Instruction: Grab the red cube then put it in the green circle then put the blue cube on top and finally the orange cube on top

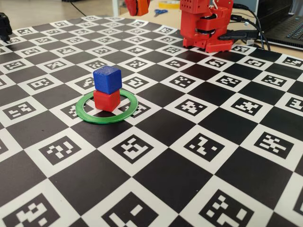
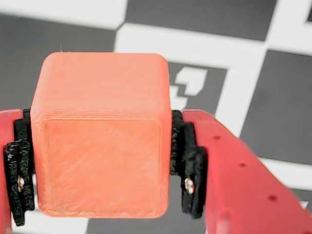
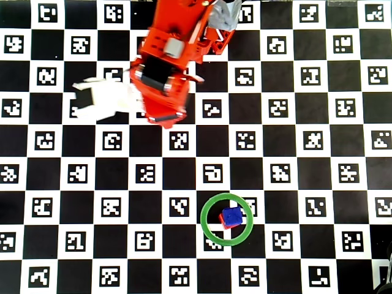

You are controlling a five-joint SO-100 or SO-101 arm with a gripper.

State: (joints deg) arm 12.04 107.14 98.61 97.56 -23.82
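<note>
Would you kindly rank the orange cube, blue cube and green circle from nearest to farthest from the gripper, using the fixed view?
1. Orange cube: held in the gripper, top edge.
2. Blue cube: atop the red cube.
3. Green circle: flat on the board; its front rim is farthest.

bright even light, soft faint shadows, overhead view overexposed, wrist view background blurred.
</note>
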